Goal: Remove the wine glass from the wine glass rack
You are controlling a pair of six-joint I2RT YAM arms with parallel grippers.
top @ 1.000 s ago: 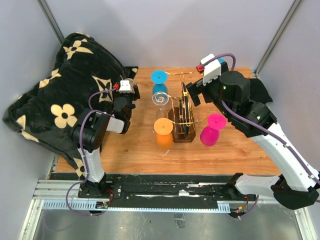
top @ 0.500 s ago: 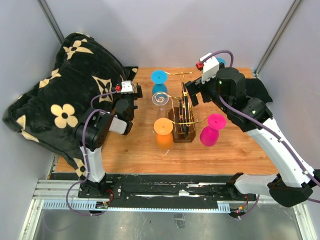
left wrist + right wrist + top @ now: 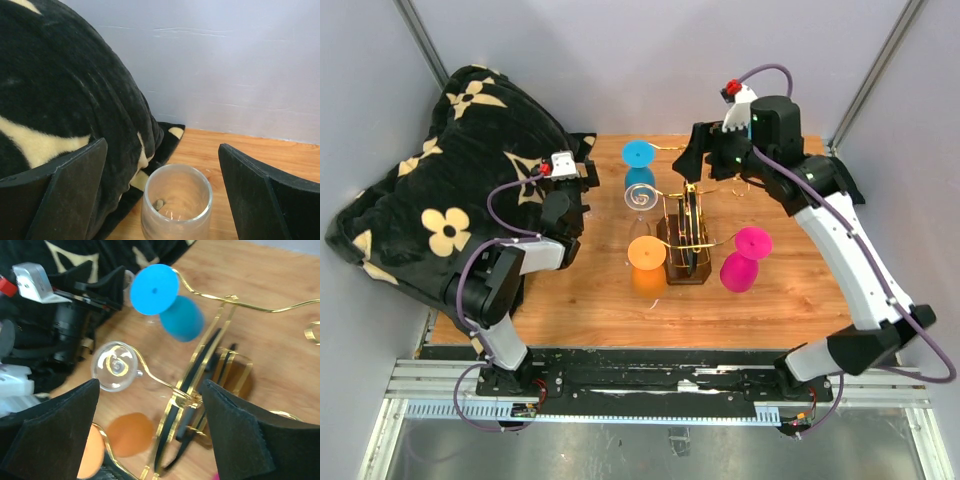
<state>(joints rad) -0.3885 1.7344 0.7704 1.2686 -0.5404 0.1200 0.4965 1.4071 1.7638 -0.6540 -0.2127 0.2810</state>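
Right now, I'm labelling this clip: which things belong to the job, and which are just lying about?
Job: wine glass rack; blue glass, hanging clear glass, orange glass, pink glass on it; upright clear glass, possibly already removed.
Lying about: flowered black blanket.

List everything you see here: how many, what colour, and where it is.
wine glass rack: one, gold wire on dark base, table centre
blue wine glass: one, hanging, rack's far left arm
clear wine glass: one, hanging, rack's left side
orange wine glass: one, hanging, near left arm
pink wine glass: one, hanging, near right arm
upright glass: one, clear, on table beside blanket
blanket: one, black with cream flowers, left
table: one, wood
left gripper: open, facing upright glass
right gripper: open, above rack
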